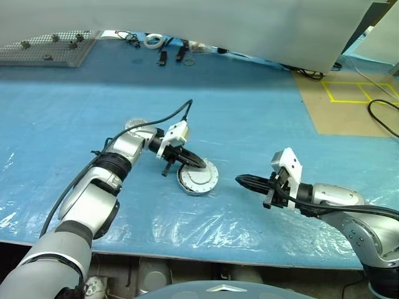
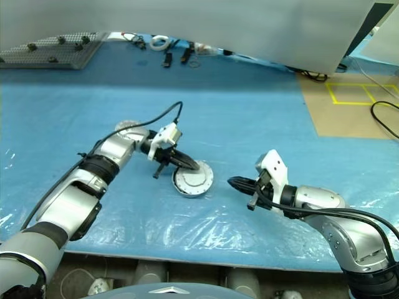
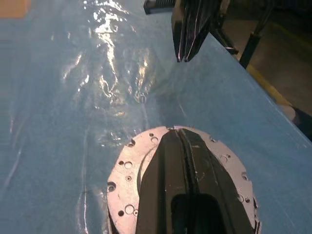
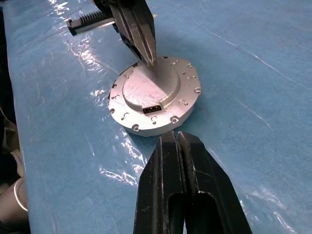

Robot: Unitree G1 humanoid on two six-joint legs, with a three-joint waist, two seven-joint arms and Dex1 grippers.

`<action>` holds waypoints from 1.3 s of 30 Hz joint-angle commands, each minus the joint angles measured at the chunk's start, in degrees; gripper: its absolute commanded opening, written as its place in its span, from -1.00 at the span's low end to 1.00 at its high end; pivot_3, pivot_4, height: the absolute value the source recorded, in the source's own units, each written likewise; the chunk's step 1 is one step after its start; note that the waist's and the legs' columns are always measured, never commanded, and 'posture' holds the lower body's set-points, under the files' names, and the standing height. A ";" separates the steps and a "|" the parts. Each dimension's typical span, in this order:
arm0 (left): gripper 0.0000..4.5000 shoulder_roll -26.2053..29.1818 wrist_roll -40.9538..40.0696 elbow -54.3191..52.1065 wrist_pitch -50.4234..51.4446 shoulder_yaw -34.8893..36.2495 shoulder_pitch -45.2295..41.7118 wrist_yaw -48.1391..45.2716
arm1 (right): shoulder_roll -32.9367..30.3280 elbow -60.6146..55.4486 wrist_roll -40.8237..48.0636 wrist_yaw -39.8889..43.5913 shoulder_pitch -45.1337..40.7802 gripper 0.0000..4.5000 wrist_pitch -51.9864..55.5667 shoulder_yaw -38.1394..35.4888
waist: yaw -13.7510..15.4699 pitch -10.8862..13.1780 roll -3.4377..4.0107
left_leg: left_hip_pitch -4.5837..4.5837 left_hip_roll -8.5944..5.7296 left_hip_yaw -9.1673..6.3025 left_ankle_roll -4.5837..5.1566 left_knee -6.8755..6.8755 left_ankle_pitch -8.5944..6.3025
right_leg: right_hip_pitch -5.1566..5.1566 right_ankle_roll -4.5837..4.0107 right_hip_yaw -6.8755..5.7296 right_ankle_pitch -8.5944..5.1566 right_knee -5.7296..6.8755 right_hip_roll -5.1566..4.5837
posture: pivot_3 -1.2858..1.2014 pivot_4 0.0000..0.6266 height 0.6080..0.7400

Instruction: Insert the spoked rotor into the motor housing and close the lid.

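Observation:
The lid (image 4: 151, 87) lies smooth grey face up on the motor housing, whose silver wall (image 4: 146, 127) shows just beneath its flange; together they form one round stack (image 1: 198, 180) in the middle of the blue sheet. The spoked rotor is hidden. My left gripper (image 1: 201, 166) is shut, with its tips over the lid's far part; whether they touch it I cannot tell. My right gripper (image 1: 239, 180) is shut with nothing in it. It points at the stack from the right, a short gap away. The right wrist view has both fingertip pairs, mine (image 4: 175, 134) and the left one's (image 4: 152, 63).
At the back are a perforated grey board (image 1: 50, 48), a white tape ring (image 1: 154, 42) and small black tools (image 1: 163, 57). At the back right is a brown area of the table top with yellow tape (image 1: 349, 93).

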 commanded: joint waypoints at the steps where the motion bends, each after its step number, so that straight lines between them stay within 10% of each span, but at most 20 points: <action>1: -0.99 3.08 -3.37 -7.20 3.49 4.70 0.50 -0.26 | -0.75 0.28 -0.45 2.06 -0.25 -1.00 -2.59 0.10 | -0.05 0.00 0.01 | -0.01 0.00 0.00 0.00 -0.01 0.00 | 0.00 0.00 0.00 0.00 0.00 0.00 | 0.03 -0.52 1.00; 13: -0.99 15.99 -7.51 -39.00 20.00 16.99 23.90 8.76 | 0.19 -0.90 0.94 2.11 -10.60 -1.00 0.83 3.18 | -0.55 0.01 0.14 | 0.17 0.12 0.07 -0.01 -0.01 0.00 | -0.03 -0.02 -0.03 -0.01 0.03 0.04 | 0.03 -0.52 1.00; 39: -1.00 11.34 -9.97 -54.59 20.51 28.17 53.18 28.44 | 2.43 20.23 -10.90 16.96 -20.40 -0.81 -14.42 15.04 | -1.58 0.01 0.16 | 0.11 0.16 0.13 0.04 0.16 0.00 | -0.06 -0.25 -0.02 -0.14 0.10 0.04 | 0.03 -0.52 1.00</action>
